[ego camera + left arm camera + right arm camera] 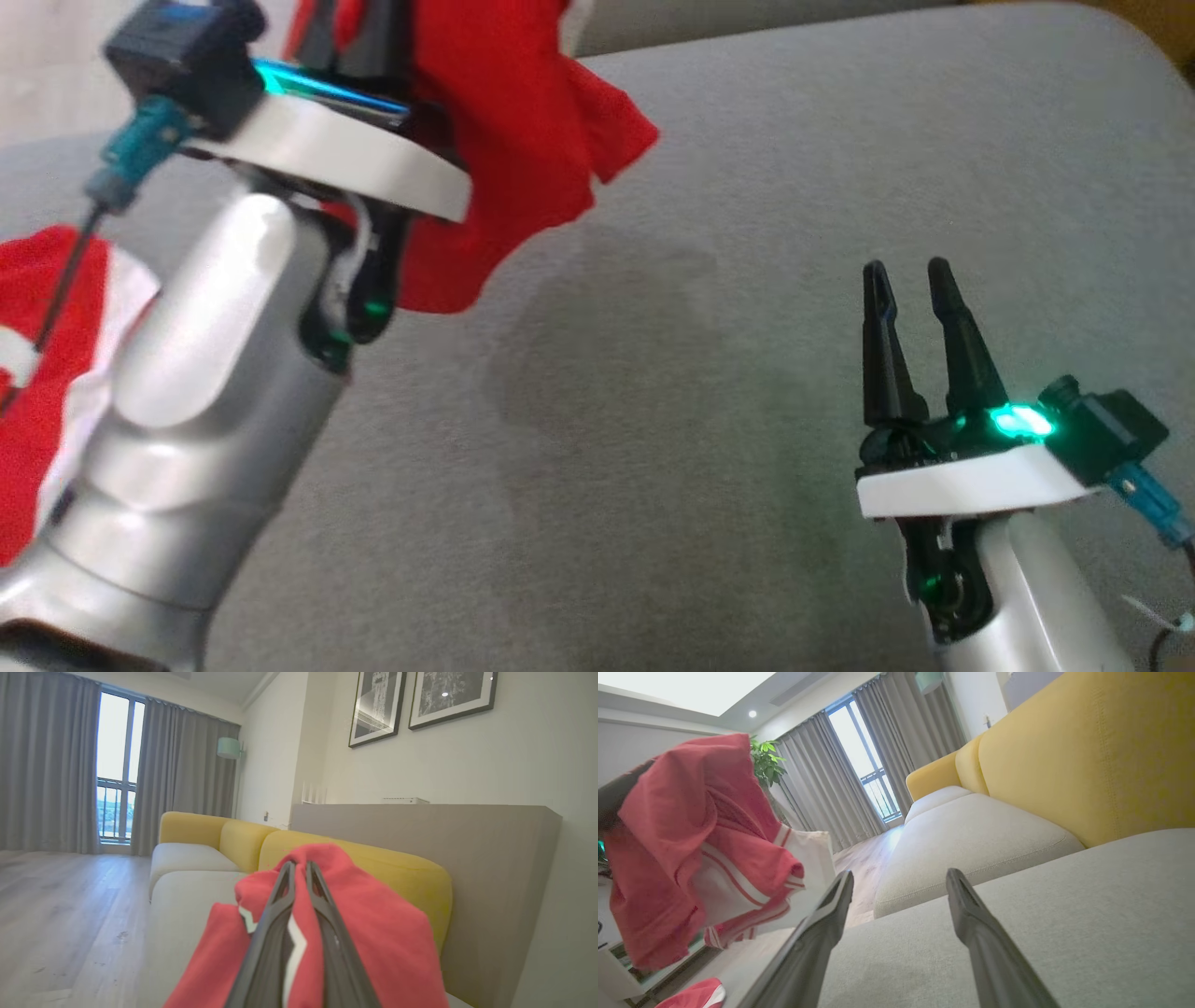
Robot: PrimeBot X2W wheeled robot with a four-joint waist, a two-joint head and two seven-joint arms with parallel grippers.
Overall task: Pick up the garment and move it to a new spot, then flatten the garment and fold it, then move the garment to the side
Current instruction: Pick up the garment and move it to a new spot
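The garment is red cloth with white stripes, lifted off the grey sofa seat at the upper left of the head view. My left gripper is shut on the garment, which drapes over both its fingers. From the right wrist view the garment hangs in the air at the left, bunched and trailing down. My right gripper stands open low over the seat at the lower right, nothing between its fingers, well apart from the cloth.
A yellow backrest runs along the right side of the grey seat. Another grey seat cushion continues beyond, then wooden floor and curtains. More red and white cloth shows at the left edge behind my left arm.
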